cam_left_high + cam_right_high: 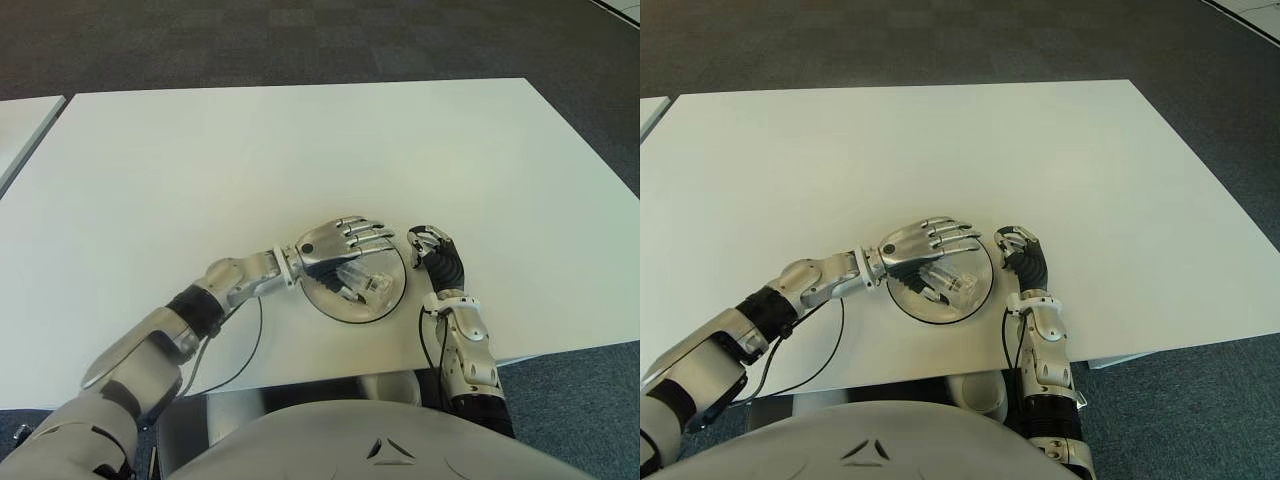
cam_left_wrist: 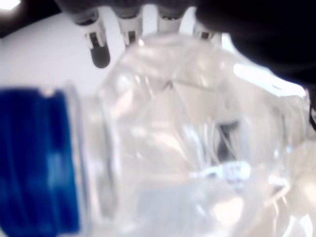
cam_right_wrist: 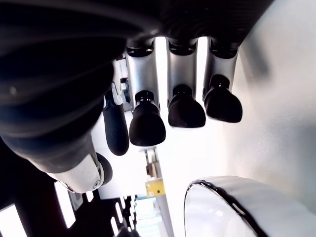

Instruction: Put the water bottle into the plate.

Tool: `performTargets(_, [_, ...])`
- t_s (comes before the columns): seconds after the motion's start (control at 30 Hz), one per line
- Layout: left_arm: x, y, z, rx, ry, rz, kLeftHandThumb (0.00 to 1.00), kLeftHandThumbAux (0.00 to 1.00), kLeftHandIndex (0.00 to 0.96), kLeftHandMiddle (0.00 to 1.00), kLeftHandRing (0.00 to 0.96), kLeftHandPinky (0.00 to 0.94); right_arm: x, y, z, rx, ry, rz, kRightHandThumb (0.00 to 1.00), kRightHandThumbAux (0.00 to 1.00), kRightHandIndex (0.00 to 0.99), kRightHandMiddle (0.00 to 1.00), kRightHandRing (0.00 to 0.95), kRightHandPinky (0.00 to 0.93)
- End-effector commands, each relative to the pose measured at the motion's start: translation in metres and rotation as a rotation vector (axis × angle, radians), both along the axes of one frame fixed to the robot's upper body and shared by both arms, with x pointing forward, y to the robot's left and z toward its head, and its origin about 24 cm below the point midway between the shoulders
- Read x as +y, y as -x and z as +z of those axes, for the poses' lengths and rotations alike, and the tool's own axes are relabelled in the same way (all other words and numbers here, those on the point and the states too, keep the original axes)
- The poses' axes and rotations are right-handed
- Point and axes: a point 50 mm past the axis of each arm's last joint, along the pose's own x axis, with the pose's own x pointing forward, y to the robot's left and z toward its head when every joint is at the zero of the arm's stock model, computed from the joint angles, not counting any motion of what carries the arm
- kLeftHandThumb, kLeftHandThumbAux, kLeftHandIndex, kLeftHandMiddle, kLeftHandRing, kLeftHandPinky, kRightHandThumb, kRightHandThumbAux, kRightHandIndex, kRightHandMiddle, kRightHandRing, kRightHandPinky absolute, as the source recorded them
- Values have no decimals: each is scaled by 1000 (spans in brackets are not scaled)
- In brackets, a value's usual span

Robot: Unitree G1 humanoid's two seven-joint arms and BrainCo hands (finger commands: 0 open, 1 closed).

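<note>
A clear water bottle (image 1: 368, 281) with a blue cap (image 2: 34, 158) lies on its side inside the round plate (image 1: 355, 321) near the table's front edge. My left hand (image 1: 340, 240) hovers right over the bottle and the plate's far half, fingers stretched out nearly straight and not wrapped round it. In the left wrist view the bottle (image 2: 197, 148) fills the picture, with the fingertips (image 2: 98, 49) reaching beyond it. My right hand (image 1: 438, 250) shows just right of the plate, fingers (image 3: 148, 123) curled with nothing in them; the plate's rim (image 3: 222, 192) is close by.
The white table (image 1: 250, 150) stretches far back and to both sides. A thin black cable (image 1: 245, 350) loops on it below my left forearm. A second table's corner (image 1: 20, 120) shows at the far left, and dark carpet lies beyond.
</note>
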Motion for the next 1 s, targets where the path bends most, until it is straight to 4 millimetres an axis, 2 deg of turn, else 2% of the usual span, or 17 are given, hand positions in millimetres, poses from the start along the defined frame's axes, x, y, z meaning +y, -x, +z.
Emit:
performTargets(0.03, [6, -6, 10, -46, 64, 35, 189, 309, 0, 0, 0, 0, -1, 11, -18, 112, -5, -19, 701, 733, 436, 836, 830, 804])
performTargets(0.27, [8, -12, 22, -84, 122, 61, 193, 314, 0, 0, 0, 0, -1, 12, -18, 119, -3, -22, 702, 732, 437, 836, 831, 808])
performTargets(0.53, [18, -22, 47, -107, 194, 129, 249, 305, 0, 0, 0, 0, -1, 12, -17, 112, -19, -20, 702, 732, 437, 838, 831, 806])
performTargets(0.7, [25, -20, 49, -36, 278, 190, 265, 303, 0, 0, 0, 0, -1, 12, -17, 110, -24, -19, 702, 732, 437, 839, 832, 807])
performTargets(1.0, [37, -13, 48, 106, 447, 286, 235, 314, 0, 0, 0, 0, -1, 12, -17, 105, -26, -13, 701, 733, 437, 841, 836, 818])
